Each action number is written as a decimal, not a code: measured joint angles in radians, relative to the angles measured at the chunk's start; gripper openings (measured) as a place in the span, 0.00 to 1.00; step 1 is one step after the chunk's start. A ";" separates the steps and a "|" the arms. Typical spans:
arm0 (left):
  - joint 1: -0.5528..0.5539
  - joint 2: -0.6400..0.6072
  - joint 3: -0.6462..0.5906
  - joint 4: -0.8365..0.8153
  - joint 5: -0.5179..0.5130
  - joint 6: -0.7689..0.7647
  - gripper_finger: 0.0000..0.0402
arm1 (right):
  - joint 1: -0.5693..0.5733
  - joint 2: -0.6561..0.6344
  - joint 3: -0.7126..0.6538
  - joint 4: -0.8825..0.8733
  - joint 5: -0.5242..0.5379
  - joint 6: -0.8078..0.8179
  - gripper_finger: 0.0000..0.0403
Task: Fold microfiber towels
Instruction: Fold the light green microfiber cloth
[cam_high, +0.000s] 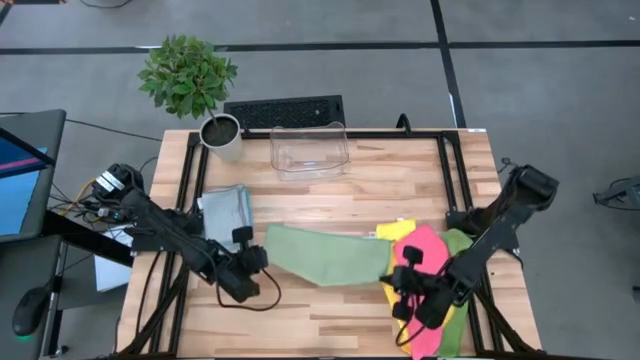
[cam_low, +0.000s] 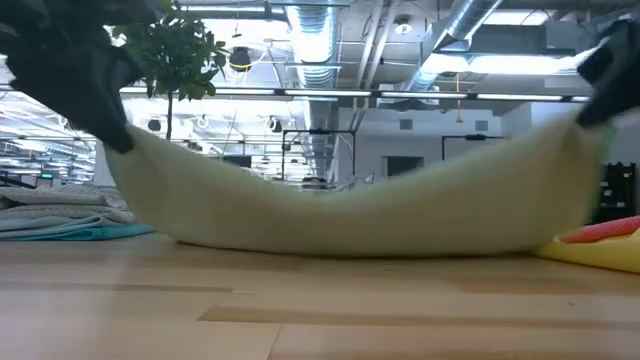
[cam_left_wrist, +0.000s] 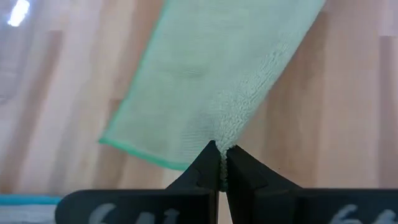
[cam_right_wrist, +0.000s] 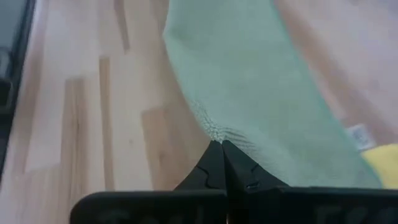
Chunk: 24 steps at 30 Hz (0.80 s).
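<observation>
You've got the pale green towel (cam_high: 325, 255) strung between both arms right now, so a few things to watch. The left gripper (cam_high: 252, 262) is clamped on one corner and the right gripper (cam_high: 403, 278) is clamped on the opposite end, and both wrist views show each pinch sitting right at the very edge of the cloth (cam_left_wrist: 217, 93). That's your main risk: with such a shallow bite, any tug apart could pop a corner out, and the towel would flop down crooked.

Second thing (and it's easy to miss from above): the low view shows the middle of the towel (cam_low: 350, 215) sagging in a belly down to the table (cam_low: 320, 310) while both ends are held up. If you sweep it sideways, that dragging middle will probably bunch or roll under itself, and your fold line goes wonky.

Third, your right gripper is working just over the pile of pink (cam_high: 428, 262) and yellow (cam_high: 398, 232) towels. Lower there and I'd guess you snag or fold onto them.

Orientation: the towel's long axis runs left to right across the table, slightly tilted, one end toward each arm, lying across the front middle of the table. The folded stack (cam_high: 226, 210) sits near the left arm, just beside the green towel's left end.
</observation>
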 joint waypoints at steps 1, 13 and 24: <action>-0.005 0.000 0.000 0.010 0.022 -0.003 0.00 | 0.000 0.026 0.002 0.017 -0.014 0.000 0.01; -0.066 0.151 -0.002 0.091 0.117 -0.002 0.00 | 0.019 0.192 0.142 0.005 -0.102 -0.051 0.01; -0.064 0.259 0.009 0.065 0.165 -0.046 0.10 | 0.019 0.191 0.148 -0.026 -0.156 -0.038 0.01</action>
